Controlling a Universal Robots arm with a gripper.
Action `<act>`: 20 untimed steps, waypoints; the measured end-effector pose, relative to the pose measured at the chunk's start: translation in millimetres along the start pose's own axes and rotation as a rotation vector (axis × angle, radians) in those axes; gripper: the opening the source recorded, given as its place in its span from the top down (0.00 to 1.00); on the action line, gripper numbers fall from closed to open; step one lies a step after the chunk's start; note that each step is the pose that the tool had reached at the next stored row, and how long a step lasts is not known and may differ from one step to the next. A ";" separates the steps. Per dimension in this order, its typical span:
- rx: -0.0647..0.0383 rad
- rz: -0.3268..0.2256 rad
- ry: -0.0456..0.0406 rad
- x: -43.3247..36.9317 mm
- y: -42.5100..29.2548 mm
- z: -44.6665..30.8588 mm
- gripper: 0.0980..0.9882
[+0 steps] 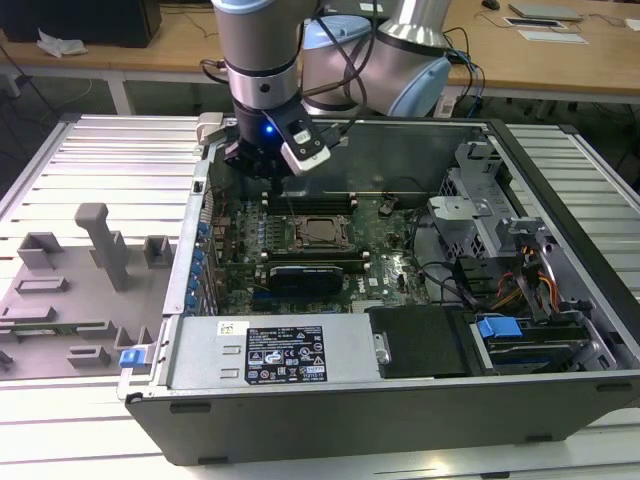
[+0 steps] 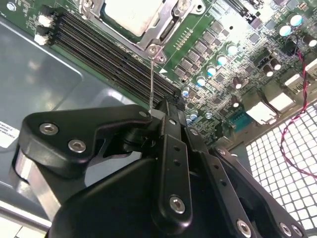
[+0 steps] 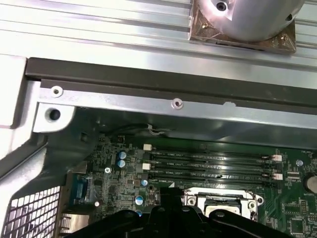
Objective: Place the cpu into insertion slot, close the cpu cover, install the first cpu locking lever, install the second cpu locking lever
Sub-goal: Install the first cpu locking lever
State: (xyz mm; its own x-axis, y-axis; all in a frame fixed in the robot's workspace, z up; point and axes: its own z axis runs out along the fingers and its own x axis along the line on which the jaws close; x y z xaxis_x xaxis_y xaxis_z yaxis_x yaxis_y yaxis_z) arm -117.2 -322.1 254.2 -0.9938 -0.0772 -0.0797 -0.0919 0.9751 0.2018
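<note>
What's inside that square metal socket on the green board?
The cpu lies in the insertion slot, its silvery top showing through the window of the cpu cover. Whatever lies beneath the chip is hidden by it.

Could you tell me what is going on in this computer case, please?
The robot's gripper hangs inside an open computer case, low over the green motherboard. The cpu is already seated, with the cpu cover down around it. The gripper's tip is at the free end of a thin locking lever that rises from the cover's corner.
</note>
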 end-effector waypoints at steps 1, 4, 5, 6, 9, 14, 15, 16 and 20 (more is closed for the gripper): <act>0.000 0.000 -0.0001 -2.0 -0.2 0.1 0.99; 0.000 0.000 0.0001 -7.3 -1.0 0.4 0.99; 0.000 0.000 0.0002 -9.2 -1.2 0.5 0.99; 0.000 0.000 0.0005 -12.1 -1.7 0.6 0.99; 0.000 0.000 0.0017 -20.8 -3.3 1.0 0.99; 0.000 0.001 0.0056 -37.8 -7.2 1.6 0.99; 0.000 0.001 0.0068 -42.6 -8.3 1.8 0.99; -0.001 0.002 0.0079 -46.6 -9.3 1.9 0.99; -0.001 0.002 0.0120 -64.0 -13.1 2.6 0.99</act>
State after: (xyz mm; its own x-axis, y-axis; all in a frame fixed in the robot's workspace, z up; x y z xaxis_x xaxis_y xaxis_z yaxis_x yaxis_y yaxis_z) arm -52.2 -329.3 254.1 -0.9947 -0.0775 -0.0674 -0.0897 0.9751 0.2029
